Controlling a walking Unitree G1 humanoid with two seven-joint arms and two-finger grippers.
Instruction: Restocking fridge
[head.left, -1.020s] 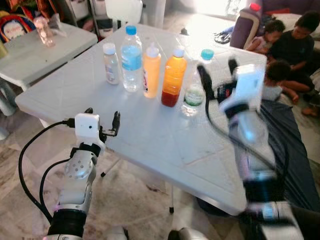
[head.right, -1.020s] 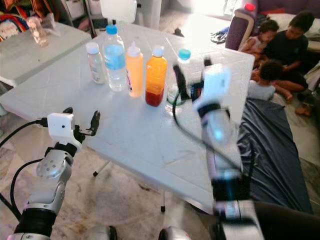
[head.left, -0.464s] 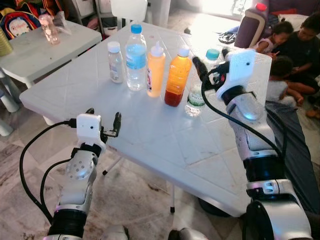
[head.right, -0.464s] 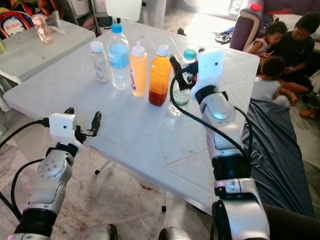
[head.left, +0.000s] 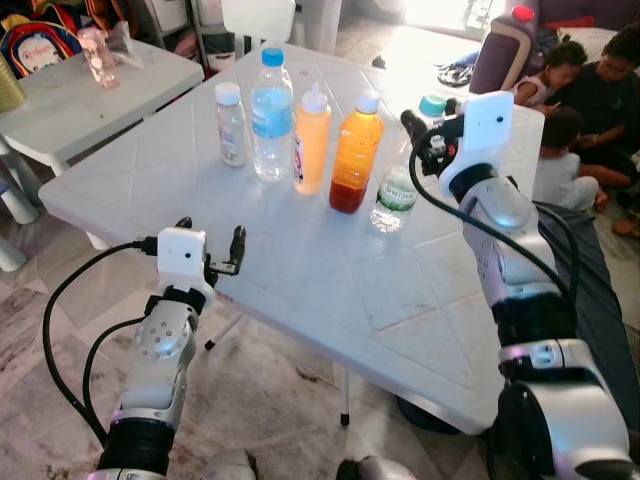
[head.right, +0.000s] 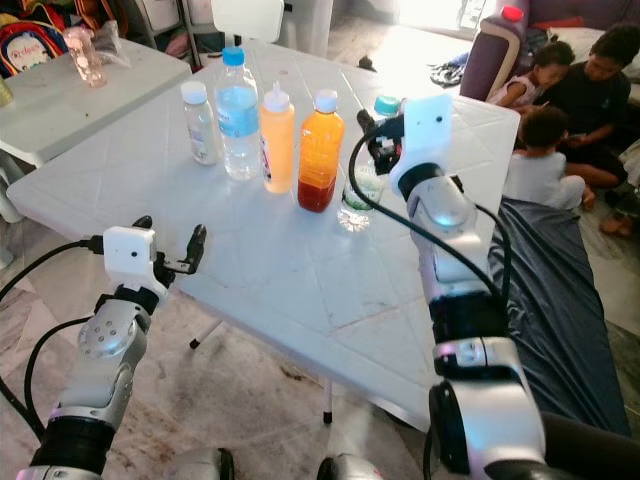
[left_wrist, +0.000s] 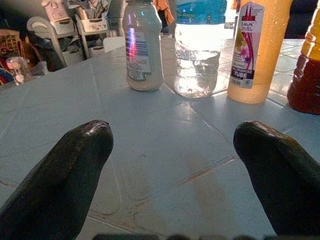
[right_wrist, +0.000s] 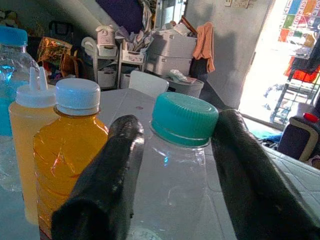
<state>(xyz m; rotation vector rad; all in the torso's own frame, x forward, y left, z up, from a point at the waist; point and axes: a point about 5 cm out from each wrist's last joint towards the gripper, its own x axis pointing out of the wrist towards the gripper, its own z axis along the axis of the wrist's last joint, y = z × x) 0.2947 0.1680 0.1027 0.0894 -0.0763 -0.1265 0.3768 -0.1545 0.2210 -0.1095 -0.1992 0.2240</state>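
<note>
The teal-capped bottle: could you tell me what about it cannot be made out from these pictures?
- Teal-capped bottle: whether the right gripper touches it; the fingers flank its neck, contact unclear.
- Its base: cut off by the right wrist view's edge.

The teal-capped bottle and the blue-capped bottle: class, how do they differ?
The teal-capped bottle stands at the row's right end, with the right claw around its neck; the blue-capped bottle stands second from left, untouched and taller. Their caps differ: teal versus blue. Both are clear, upright, capped bottles on the white table.
</note>
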